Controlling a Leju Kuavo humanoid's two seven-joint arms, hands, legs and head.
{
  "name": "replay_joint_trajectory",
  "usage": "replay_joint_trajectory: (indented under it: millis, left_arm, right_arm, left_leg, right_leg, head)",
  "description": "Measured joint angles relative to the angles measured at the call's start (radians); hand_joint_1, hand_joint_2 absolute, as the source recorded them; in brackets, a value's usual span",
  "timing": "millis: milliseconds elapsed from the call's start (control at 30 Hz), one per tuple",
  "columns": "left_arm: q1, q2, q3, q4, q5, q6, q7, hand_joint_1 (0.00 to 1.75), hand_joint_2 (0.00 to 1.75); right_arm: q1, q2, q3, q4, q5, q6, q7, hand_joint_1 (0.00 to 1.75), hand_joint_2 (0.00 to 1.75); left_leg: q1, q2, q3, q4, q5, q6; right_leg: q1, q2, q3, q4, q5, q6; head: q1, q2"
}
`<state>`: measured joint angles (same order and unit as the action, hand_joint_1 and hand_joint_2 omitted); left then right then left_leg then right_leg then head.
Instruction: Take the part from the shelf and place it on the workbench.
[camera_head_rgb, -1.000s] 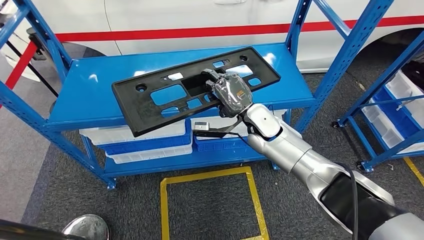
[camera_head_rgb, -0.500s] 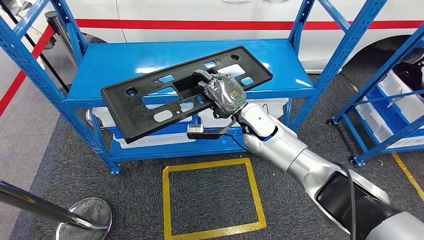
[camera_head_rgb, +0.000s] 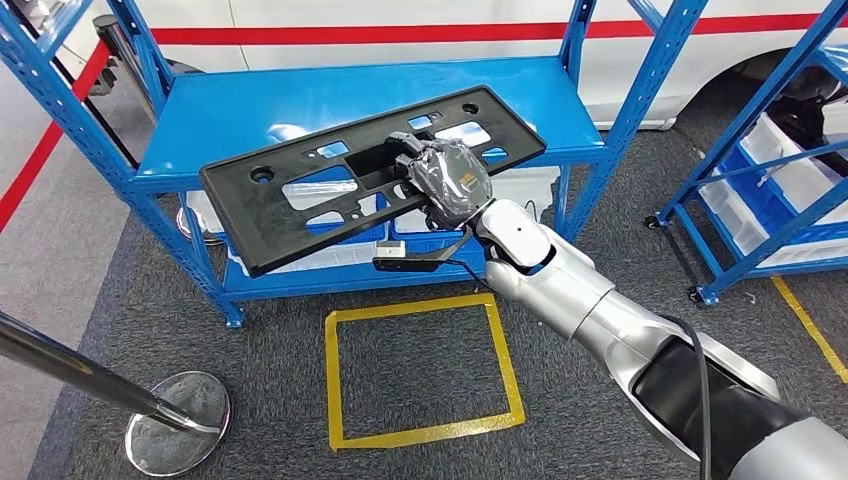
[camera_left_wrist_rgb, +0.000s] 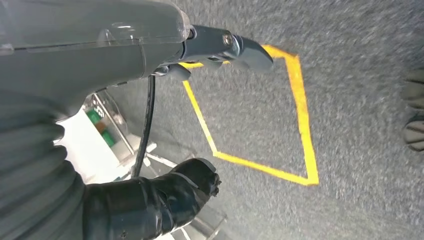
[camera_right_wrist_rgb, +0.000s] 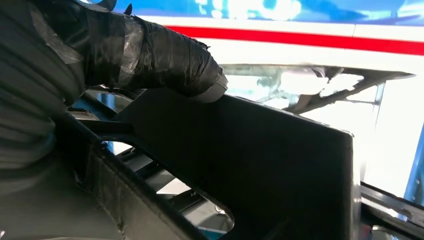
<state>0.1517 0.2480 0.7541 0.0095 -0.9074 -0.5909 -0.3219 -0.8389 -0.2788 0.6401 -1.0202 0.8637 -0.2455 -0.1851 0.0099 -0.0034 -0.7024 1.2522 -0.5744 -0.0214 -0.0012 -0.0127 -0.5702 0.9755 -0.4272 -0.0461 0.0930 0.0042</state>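
Part (camera_head_rgb: 300, 215), a long flat black plastic panel pierced with rectangular and round cut-outs, lies tilted across the upper middle of the head view, its left end lower and its right end higher; it is held up over the front edge of the blue shelf (camera_head_rgb: 260, 105), overhanging the lower tier; blue shows through its openings; in the right wrist view the same panel (camera_right_wrist_rgb: 260, 165) appears as a dark slab with a raised rib and a cut-out. Right hand (camera_head_rgb: 445, 180), wrapped in glossy film, grips the part near its middle, fingers hooked into a central opening; in the right wrist view a dark taped thumb (camera_right_wrist_rgb: 165, 60) presses onto the panel's face. Behind it the silver right arm (camera_head_rgb: 600, 310) runs to the lower right of the frame. White bins (camera_head_rgb: 310, 262) sit on the shelf's lower tier, under the part. Behind the shelf stands a white vehicle (camera_head_rgb: 400, 30) with a red stripe; a second blue rack (camera_head_rgb: 770, 210) stands at the right edge; a yellow taped square (camera_head_rgb: 425, 375) marks the grey carpet at lower centre; a chrome post base (camera_head_rgb: 178, 437) rests at lower left. Left hand (camera_left_wrist_rgb: 165, 195) hangs over the carpet, its dark fingers curled around nothing, with the yellow tape outline (camera_left_wrist_rgb: 300, 125) beyond it.
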Motion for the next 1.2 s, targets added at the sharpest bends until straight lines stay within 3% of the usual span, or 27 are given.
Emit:
replay_joint_trajectory:
  millis: [67,100,133,200,233,300,333,400,467,500,533,567,600,633,700,733,800,833,867,933,967,1000,1033,1067,1100,1133,1200]
  left_arm:
    - [-0.003,0.0,0.0,0.0,-0.001,0.0,0.002,0.0,1.75]
    - [-0.004,0.0,0.0,0.0,-0.002,0.001,0.002,0.0,1.75]
    - [-0.006,0.0,0.0,0.0,-0.003,0.001,0.003,0.0,1.75]
    - [-0.007,-0.001,0.0,0.0,-0.004,0.001,0.005,0.0,1.75]
    - [-0.007,-0.001,0.0,0.0,-0.005,0.001,0.005,0.0,1.75]
    - [-0.008,-0.002,0.0,0.0,-0.007,0.001,0.006,0.0,1.75]
    - [-0.011,-0.002,0.0,0.0,-0.008,0.001,0.006,0.0,1.75]
    - [-0.015,-0.002,0.0,0.0,-0.011,0.001,0.006,0.0,1.75]
    - [-0.017,-0.002,0.0,0.0,-0.013,0.001,0.006,0.0,1.75]
    - [-0.017,-0.002,0.0,0.0,-0.014,0.001,0.006,0.0,1.75]
    - [-0.018,-0.002,0.0,0.0,-0.015,0.001,0.006,0.0,1.75]
    - [-0.019,-0.002,0.0,0.0,-0.015,0.001,0.006,0.0,1.75]
    - [-0.019,-0.002,0.0,0.0,-0.016,0.001,0.007,0.0,1.75]
    - [-0.02,-0.002,0.0,0.0,-0.017,0.001,0.007,0.0,1.75]
    - [-0.021,-0.003,0.0,0.0,-0.018,0.001,0.007,0.0,1.75]
    - [-0.022,-0.003,0.0,0.0,-0.019,0.001,0.008,0.0,1.75]
    - [-0.023,-0.003,0.0,0.0,-0.022,0.001,0.008,0.0,1.75]
    - [-0.025,-0.003,0.0,0.0,-0.025,0.001,0.008,0.0,1.75]
    - [-0.026,-0.004,0.0,0.0,-0.027,0.001,0.008,0.0,1.75]
    - [-0.025,-0.003,0.0,0.0,-0.031,0.002,0.009,0.0,1.75]
    - [-0.024,-0.003,0.0,0.0,-0.034,0.002,0.01,0.0,1.75]
    - [-0.024,-0.003,0.0,0.0,-0.036,0.002,0.01,0.0,1.75]
    - [-0.026,-0.003,0.0,0.0,-0.037,0.003,0.011,0.0,1.75]
    - [-0.029,-0.003,0.0,0.0,-0.039,0.003,0.011,0.0,1.75]
    - [-0.033,-0.002,0.0,0.0,-0.041,0.003,0.011,0.0,1.75]
    - [-0.036,-0.002,0.0,0.0,-0.042,0.003,0.011,0.0,1.75]
    - [-0.039,0.0,0.0,0.0,-0.044,0.003,0.011,0.0,1.75]
  right_arm:
    - [0.0,0.004,0.0,0.005,-0.003,0.007,0.003,1.75,1.75]
    - [0.0,0.006,0.0,0.006,-0.004,0.01,0.004,1.75,1.75]
    - [-0.001,0.007,0.0,0.007,-0.004,0.013,0.005,1.75,1.75]
    - [-0.004,0.011,0.0,0.007,-0.005,0.016,0.007,1.75,1.75]
    - [-0.006,0.013,0.0,0.008,-0.005,0.017,0.008,1.75,1.75]
    - [-0.007,0.014,0.0,0.01,-0.006,0.019,0.009,1.75,1.75]
    - [-0.007,0.015,0.001,0.011,-0.006,0.022,0.009,1.75,1.75]
    - [-0.008,0.015,0.002,0.013,-0.008,0.027,0.009,1.75,1.75]
    - [-0.01,0.016,0.003,0.014,-0.014,0.031,0.01,1.75,1.75]
    - [-0.01,0.016,0.003,0.014,-0.016,0.032,0.01,1.75,1.75]
    - [-0.01,0.016,0.004,0.015,-0.018,0.035,0.011,1.75,1.75]
    - [-0.01,0.016,0.004,0.015,-0.019,0.037,0.011,1.75,1.75]
    - [-0.011,0.016,0.005,0.015,-0.019,0.04,0.011,1.75,1.75]
    - [-0.013,0.016,0.006,0.015,-0.02,0.042,0.011,1.75,1.75]
    - [-0.022,0.018,0.007,0.014,-0.022,0.045,0.011,1.75,1.75]
    - [-0.028,0.02,0.007,0.013,-0.022,0.045,0.011,1.75,1.75]
    - [-0.034,0.023,0.007,0.014,-0.023,0.047,0.011,1.75,1.75]
    - [-0.035,0.024,0.008,0.014,-0.024,0.049,0.011,1.75,1.75]
    - [-0.034,0.026,0.009,0.015,-0.025,0.051,0.011,1.75,1.75]
    - [-0.034,0.032,0.011,0.016,-0.027,0.056,0.011,1.75,1.75]
    - [-0.034,0.035,0.012,0.016,-0.029,0.059,0.012,1.75,1.75]
    - [-0.034,0.039,0.013,0.016,-0.031,0.062,0.012,1.75,1.75]
    - [-0.034,0.042,0.015,0.017,-0.032,0.064,0.012,1.75,1.75]
    - [-0.034,0.045,0.016,0.018,-0.033,0.065,0.012,1.75,1.75]
    - [-0.034,0.046,0.017,0.019,-0.033,0.066,0.012,1.75,1.75]
    - [-0.034,0.048,0.017,0.019,-0.034,0.066,0.012,1.75,1.75]
    - [-0.035,0.049,0.018,0.019,-0.034,0.066,0.011,1.75,1.75]
  left_leg:
    - [0.014,-0.001,0.035,0.013,0.046,-0.017]
    - [0.021,-0.007,0.074,-0.026,0.073,-0.025]
    - [0.027,-0.022,0.126,-0.09,0.077,-0.032]
    - [0.031,-0.049,0.197,-0.195,0.047,-0.027]
    - [0.029,-0.055,0.21,-0.219,0.03,-0.02]
    - [0.027,-0.035,0.196,-0.218,0.037,0.001]
    - [0.027,-0.023,0.189,-0.217,0.046,0.012]
    - [0.026,0.0,0.165,-0.218,0.07,0.034]
    - [0.019,0.02,0.137,-0.217,0.094,0.045]
    - [0.016,0.03,0.122,-0.216,0.105,0.047]
    - [0.012,0.04,0.106,-0.215,0.117,0.048]
    - [0.009,0.05,0.091,-0.214,0.127,0.048]
    - [0.005,0.059,0.079,-0.213,0.137,0.047]
    - [0.003,0.068,0.069,-0.213,0.146,0.045]
    - [-0.001,0.085,0.059,-0.213,0.162,0.038]
    - [-0.001,0.094,0.057,-0.216,0.172,0.033]
    - [0.001,0.111,0.052,-0.227,0.193,0.021]
    - [0.003,0.103,0.048,-0.228,0.19,0.015]
    - [0.004,0.085,0.039,-0.215,0.166,0.011]
    - [0.007,0.034,0.014,-0.129,0.068,0.004]
    - [0.007,0.019,0.001,-0.065,0.019,0.003]
    - [0.007,0.013,-0.006,-0.003,-0.008,0.003]
    - [0.007,0.01,-0.005,0.038,-0.008,0.002]
    - [0.007,0.009,0.011,0.048,0.014,0.003]
    - [0.007,0.005,0.042,0.025,0.043,0.004]
    - [0.008,-0.01,0.088,-0.029,0.062,0.006]
    - [0.01,-0.056,0.184,-0.164,0.05,0.011]
  right_leg:
    - [-0.01,0.009,-0.042,0.017,0.02,0.013]
    - [-0.015,0.014,-0.063,0.03,0.027,0.021]
    - [-0.018,0.021,-0.086,0.046,0.034,0.03]
    - [-0.02,0.036,-0.117,0.073,0.047,0.045]
    - [-0.019,0.044,-0.125,0.078,0.056,0.052]
    - [-0.02,0.058,-0.133,0.077,0.072,0.063]
    - [-0.021,0.056,-0.14,0.083,0.06,0.067]
    - [-0.023,0.037,-0.161,0.148,-0.022,0.072]
    - [-0.022,0.022,-0.183,0.273,-0.122,0.075]
    - [-0.022,0.021,-0.186,0.329,-0.14,0.075]
    - [-0.022,0.019,-0.178,0.365,-0.135,0.074]
    - [-0.021,0.017,-0.155,0.366,-0.111,0.072]
    - [-0.019,0.011,-0.115,0.333,-0.085,0.067]
    - [-0.015,-0.006,-0.058,0.27,-0.073,0.059]
    - [-0.002,-0.043,0.052,0.12,-0.095,0.044]
    - [0.005,-0.053,0.081,0.069,-0.109,0.037]
    - [0.01,-0.043,0.082,0.03,-0.102,0.027]
    - [0.009,-0.035,0.072,0.023,-0.085,0.02]
    - [0.007,-0.027,0.062,0.015,-0.069,0.013]
    - [0.005,-0.011,0.032,0.01,-0.037,0.001]
    - [0.005,0.0,0.014,0.012,-0.023,-0.003]
    - [0.006,0.012,-0.005,0.015,-0.009,-0.004]
    - [0.007,0.024,-0.026,0.02,0.004,-0.003]
    - [0.006,0.037,-0.046,0.026,0.015,-0.001]
    - [0.005,0.048,-0.067,0.034,0.027,0.002]
    - [0.003,0.059,-0.086,0.043,0.037,0.006]
    - [0.003,0.08,-0.118,0.063,0.053,0.016]
  head:
    - [0.0,0.0]
    - [0.0,0.0]
    - [0.0,0.0]
    - [0.001,0.0]
    - [0.0,0.0]
    - [0.001,0.0]
    - [0.001,0.0]
    - [0.003,0.0]
    - [0.003,0.0]
    - [0.003,0.0]
    - [0.003,0.0]
    - [0.003,0.0]
    - [0.003,0.0]
    - [0.003,0.0]
    - [0.002,0.0]
    - [0.002,0.0]
    - [0.002,0.0]
    - [0.002,0.0]
    - [0.002,0.0]
    - [0.002,0.0]
    - [0.002,0.0]
    - [0.002,0.0]
    - [0.002,0.0]
    - [0.002,0.0]
    - [0.002,0.0]
    - [0.002,0.0]
    - [0.002,0.0]
